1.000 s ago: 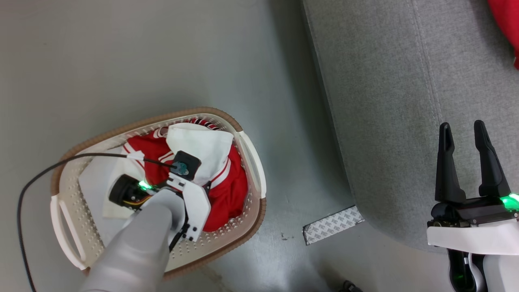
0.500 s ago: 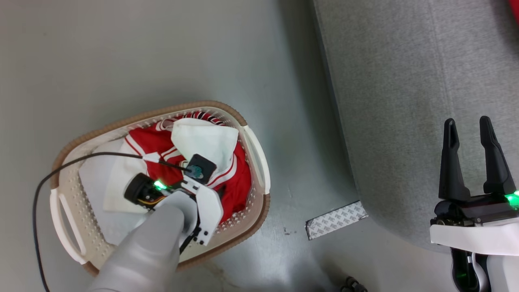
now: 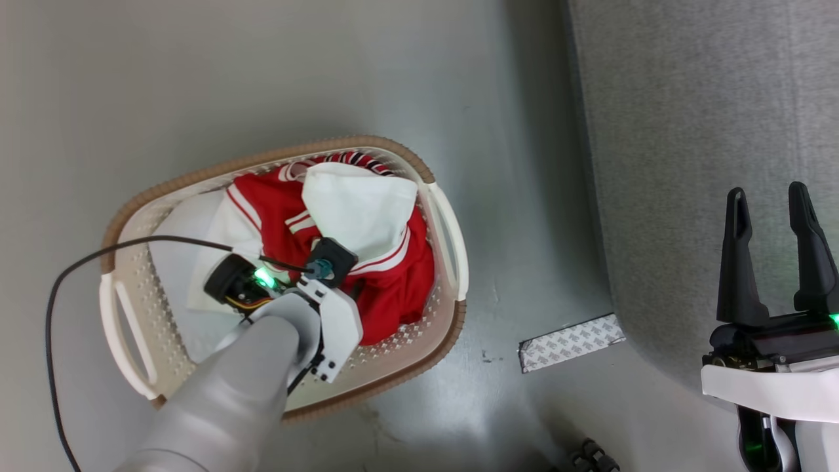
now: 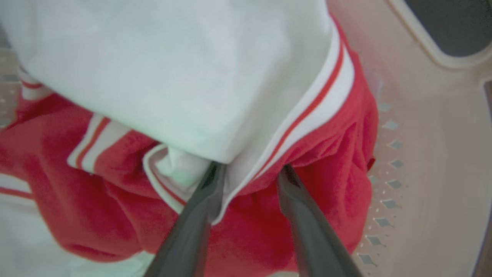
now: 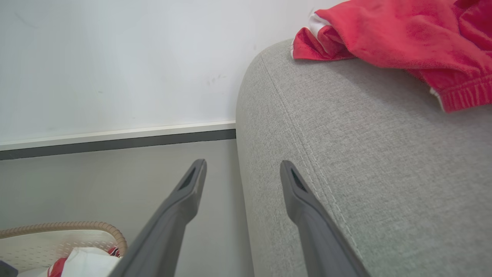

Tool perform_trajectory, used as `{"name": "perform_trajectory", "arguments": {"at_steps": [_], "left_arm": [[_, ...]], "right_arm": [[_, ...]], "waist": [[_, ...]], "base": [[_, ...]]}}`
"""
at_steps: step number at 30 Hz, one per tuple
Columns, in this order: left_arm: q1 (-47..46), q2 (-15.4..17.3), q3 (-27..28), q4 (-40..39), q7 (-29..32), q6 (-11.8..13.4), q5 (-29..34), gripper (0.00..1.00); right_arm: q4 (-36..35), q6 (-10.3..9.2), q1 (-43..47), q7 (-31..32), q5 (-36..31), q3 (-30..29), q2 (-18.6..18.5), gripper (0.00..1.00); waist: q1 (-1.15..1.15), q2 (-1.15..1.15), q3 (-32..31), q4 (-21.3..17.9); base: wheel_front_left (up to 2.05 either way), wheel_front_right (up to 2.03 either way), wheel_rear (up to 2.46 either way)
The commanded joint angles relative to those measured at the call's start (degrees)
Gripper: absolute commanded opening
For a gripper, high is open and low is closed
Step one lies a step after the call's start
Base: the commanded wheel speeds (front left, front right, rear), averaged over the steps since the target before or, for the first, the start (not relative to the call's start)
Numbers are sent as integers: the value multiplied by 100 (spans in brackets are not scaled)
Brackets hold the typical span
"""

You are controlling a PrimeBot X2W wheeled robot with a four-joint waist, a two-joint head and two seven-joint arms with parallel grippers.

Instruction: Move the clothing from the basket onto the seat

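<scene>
The left gripper [image 4: 250, 167] reached into the red-and-white clothing [image 3: 387, 288] heaped in the laundry basket [image 3: 275, 157], at 8 o'clock in the head view. Its fingers were spread, with their tips sunk either side of a white-striped fold. The basket stood on the grey floor [image 3: 262, 65] near the sofa seat [image 3: 688, 131] at 2 o'clock. The right gripper [image 3: 768, 191] hovered spread and empty at 4 o'clock. Another red garment [image 5: 384, 34] lay on the seat, at 1 o'clock in the right wrist view.
</scene>
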Motion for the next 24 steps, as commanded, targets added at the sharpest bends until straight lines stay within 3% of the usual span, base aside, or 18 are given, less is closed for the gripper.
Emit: {"name": "perform_trajectory", "arguments": {"at_steps": [1, 8, 13, 24], "left_arm": [[-42, 1, -43, -15, -45, -12, -126, 0], [0, -107, -526, -251, -220, -12, -591, 0], [158, -171, -726, -603, -398, -13, -1256, 0], [669, 58, -973, -1678, -651, -13, -2426, 0]], "right_arm": [[-37, -13, 43, -1, -43, -31, 10, 100], [16, -13, -40, -1, -91, -34, 9, 100], [108, -13, -55, -1, -141, -63, 9, 100], [522, -13, 147, -1, -188, -109, 4, 100]], "waist": [[0, 0, 27, 31], [0, 0, -43, 161], [0, 0, -325, 308], [0, 0, -1642, 743]], "base": [[0, 0, 0], [0, 0, 0], [0, 0, 0], [0, 0, 0]]}}
